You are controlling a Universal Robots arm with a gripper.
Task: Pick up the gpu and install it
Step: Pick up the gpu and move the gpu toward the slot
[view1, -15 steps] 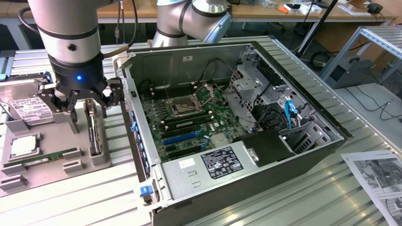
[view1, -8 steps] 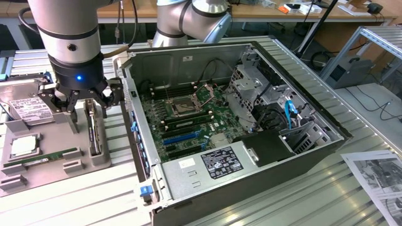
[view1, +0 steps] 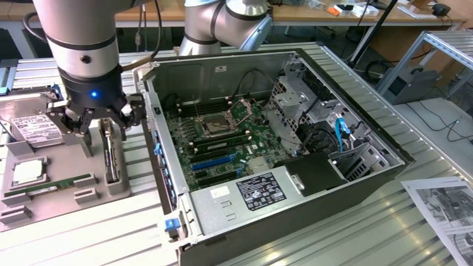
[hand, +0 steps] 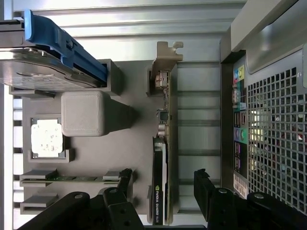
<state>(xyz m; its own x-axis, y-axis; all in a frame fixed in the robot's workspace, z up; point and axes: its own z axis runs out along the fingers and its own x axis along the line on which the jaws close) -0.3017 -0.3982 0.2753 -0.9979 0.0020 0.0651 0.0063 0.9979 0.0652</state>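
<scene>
The gpu stands on its long edge in a slot of the grey holder, just to the exterior view's left of the open computer case. In the wrist view the gpu is a thin dark card with its silver bracket at the far end. My gripper hangs right above the card, open, with one black finger on each side of it. The gripper straddles the card's near end, and a clear gap shows between each finger and the board.
The holder also carries a hard drive, a processor chip and a green memory stick. Inside the case lies the motherboard with blue card slots. The case's rear wall stands close beside the gripper.
</scene>
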